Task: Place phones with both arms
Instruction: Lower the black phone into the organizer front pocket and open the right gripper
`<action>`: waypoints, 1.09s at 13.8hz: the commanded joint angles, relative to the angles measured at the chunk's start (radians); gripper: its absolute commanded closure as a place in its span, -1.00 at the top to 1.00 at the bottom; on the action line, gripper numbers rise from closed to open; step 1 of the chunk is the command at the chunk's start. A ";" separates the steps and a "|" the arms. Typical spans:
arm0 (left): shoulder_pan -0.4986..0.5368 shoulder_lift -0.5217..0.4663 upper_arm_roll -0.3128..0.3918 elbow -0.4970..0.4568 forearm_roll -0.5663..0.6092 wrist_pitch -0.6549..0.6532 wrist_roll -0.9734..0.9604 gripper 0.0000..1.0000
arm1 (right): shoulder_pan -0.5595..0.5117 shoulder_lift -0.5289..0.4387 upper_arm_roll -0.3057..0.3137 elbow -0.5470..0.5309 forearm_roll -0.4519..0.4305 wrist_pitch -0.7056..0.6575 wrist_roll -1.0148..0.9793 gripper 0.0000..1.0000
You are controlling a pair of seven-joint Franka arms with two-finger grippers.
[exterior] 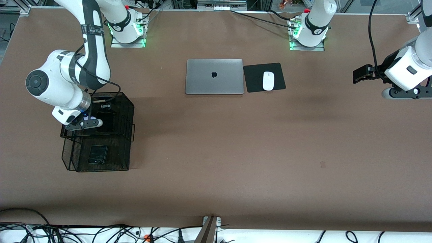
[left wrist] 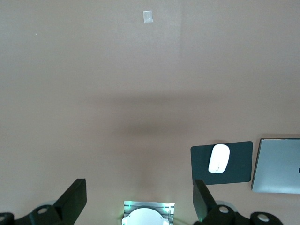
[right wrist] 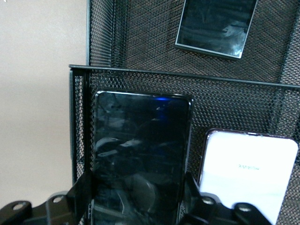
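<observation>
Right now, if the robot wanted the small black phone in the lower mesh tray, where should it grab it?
Probably across two opposite edges, coming straight down from above. The small black phone lies flat, screen up, in the lower tray, not covered by the upper tray. Mesh walls stand around it, so a sideways approach looks blocked.

Long black slab and pale-lilac phone flat in upper mesh tier; small black phone in lower tier.
</observation>
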 commanded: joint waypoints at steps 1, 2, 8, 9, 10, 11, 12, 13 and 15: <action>0.009 -0.012 -0.003 -0.015 -0.022 0.013 0.011 1.00 | 0.001 -0.008 -0.001 -0.006 0.001 -0.004 0.009 0.98; 0.009 -0.012 -0.003 -0.015 -0.024 0.013 0.011 1.00 | 0.001 -0.010 -0.001 -0.004 0.000 -0.010 0.016 0.99; 0.009 -0.012 -0.003 -0.015 -0.022 0.013 0.012 1.00 | -0.003 -0.011 -0.010 0.104 0.000 -0.057 0.013 0.99; 0.009 -0.012 -0.003 -0.015 -0.022 0.011 0.012 1.00 | -0.025 -0.011 -0.011 0.150 0.000 -0.086 0.013 0.99; 0.009 -0.012 -0.003 -0.015 -0.022 0.011 0.012 1.00 | -0.051 -0.011 -0.010 0.207 0.000 -0.126 0.017 0.99; 0.009 -0.012 -0.003 -0.015 -0.022 0.011 0.012 1.00 | -0.077 -0.005 -0.008 0.271 -0.002 -0.181 0.051 0.99; 0.009 -0.012 -0.003 -0.015 -0.022 0.011 0.012 1.00 | -0.110 0.016 -0.007 0.334 0.001 -0.235 0.087 0.99; 0.009 -0.012 -0.002 -0.015 -0.022 0.010 0.012 1.00 | -0.136 0.036 -0.004 0.400 0.001 -0.298 0.101 0.98; 0.009 -0.012 -0.003 -0.015 -0.022 0.010 0.012 1.00 | -0.190 0.079 -0.004 0.526 0.001 -0.439 0.101 0.98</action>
